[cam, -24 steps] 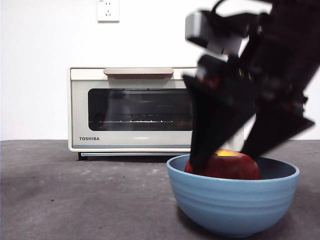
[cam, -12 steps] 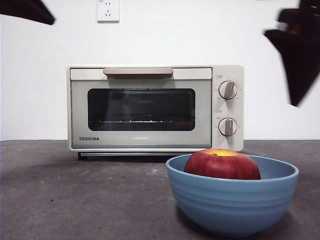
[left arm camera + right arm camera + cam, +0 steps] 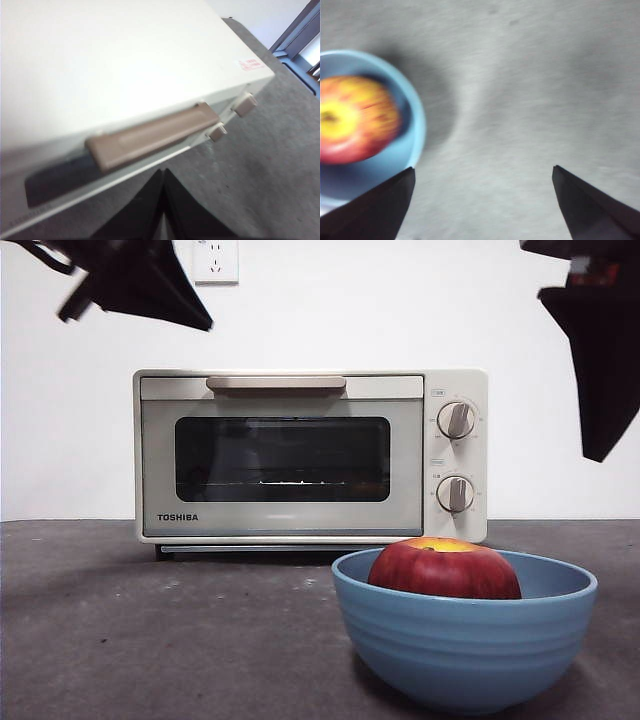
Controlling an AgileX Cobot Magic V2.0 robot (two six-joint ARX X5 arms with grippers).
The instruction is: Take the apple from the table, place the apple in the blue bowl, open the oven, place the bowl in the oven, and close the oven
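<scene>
The dark-red apple (image 3: 444,568) lies in the blue bowl (image 3: 465,645) at the front right of the table (image 3: 150,640). The cream oven (image 3: 310,455) stands behind, its door closed and its beige handle (image 3: 276,384) at the top. My right gripper (image 3: 600,390) hangs high at the right, open and empty. From its wrist I see the right gripper (image 3: 483,170) beside the bowl (image 3: 417,125) and the apple (image 3: 355,120). My left gripper (image 3: 185,310) is above the oven's left corner. In its wrist view the left gripper (image 3: 162,172) is shut, just in front of the handle (image 3: 152,135).
Two round knobs (image 3: 456,421) sit on the oven's right panel, also seen as knobs (image 3: 245,105) from the left wrist. A wall socket (image 3: 216,260) is on the white wall behind. Bare table lies left of the bowl.
My right gripper moved away from the apple in the bowl and rose to the upper right. My left gripper came in from the top left toward the oven.
</scene>
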